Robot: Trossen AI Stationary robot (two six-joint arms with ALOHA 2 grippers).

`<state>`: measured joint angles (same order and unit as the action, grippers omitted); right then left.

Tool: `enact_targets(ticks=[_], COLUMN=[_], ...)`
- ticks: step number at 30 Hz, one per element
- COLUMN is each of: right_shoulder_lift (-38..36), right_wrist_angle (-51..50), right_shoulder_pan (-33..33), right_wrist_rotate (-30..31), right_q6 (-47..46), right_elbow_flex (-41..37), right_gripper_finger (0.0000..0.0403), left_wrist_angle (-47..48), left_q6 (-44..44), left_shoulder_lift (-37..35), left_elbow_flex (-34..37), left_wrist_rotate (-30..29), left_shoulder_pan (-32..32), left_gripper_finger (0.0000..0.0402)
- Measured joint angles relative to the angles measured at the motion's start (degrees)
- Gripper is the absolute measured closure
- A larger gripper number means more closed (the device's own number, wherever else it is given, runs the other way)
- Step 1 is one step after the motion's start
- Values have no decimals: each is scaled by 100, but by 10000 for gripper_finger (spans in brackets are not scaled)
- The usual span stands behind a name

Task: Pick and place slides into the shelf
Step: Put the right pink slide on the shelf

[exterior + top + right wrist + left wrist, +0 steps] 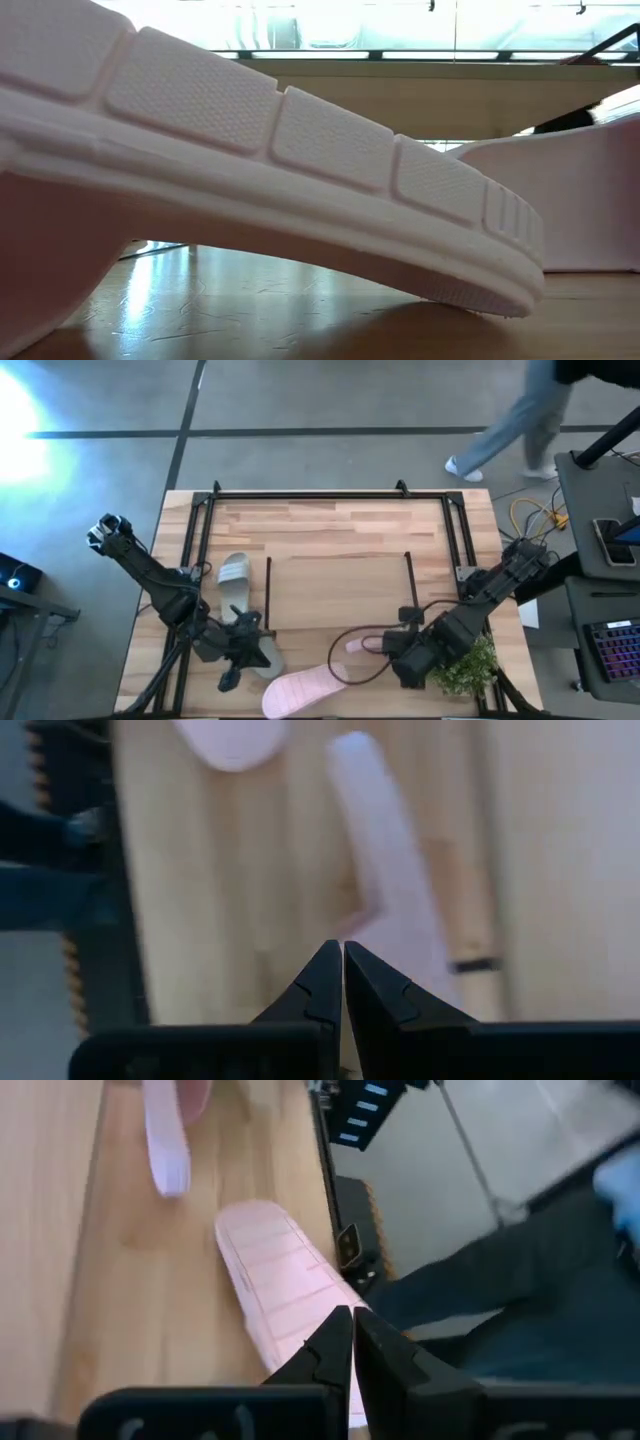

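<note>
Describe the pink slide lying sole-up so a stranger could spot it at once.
Start at the wooden table and go to its near edge, between the two arms. There lies the pink slide, upside down with its ridged sole showing. The other pink slide sits beside the right gripper.

Pink slide (250, 170) cut off left, blocking most of low view

Overhead, tabletop-level, two wrist cameras
</note>
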<state>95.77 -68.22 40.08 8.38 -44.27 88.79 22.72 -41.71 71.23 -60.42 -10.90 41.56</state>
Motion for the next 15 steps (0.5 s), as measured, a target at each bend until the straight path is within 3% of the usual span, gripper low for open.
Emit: enact_targets(ticks=[8, 15], right_shoulder_lift=[267, 512], right_wrist_angle=[845, 1646], right_shoulder_pan=[201, 280], right_wrist_rotate=[-822, -1578], right_q6=[-372, -486], right_elbow_flex=[0, -4], right_gripper_finger=[394, 394], left_wrist_angle=[-118, -122], left_q6=[-216, 1035], left_shoulder_lift=[-1, -1], left_elbow_flex=[11, 149], left_wrist_rotate=[112, 113], left_shoulder_pan=[493, 939], left_gripper_finger=[402, 402])
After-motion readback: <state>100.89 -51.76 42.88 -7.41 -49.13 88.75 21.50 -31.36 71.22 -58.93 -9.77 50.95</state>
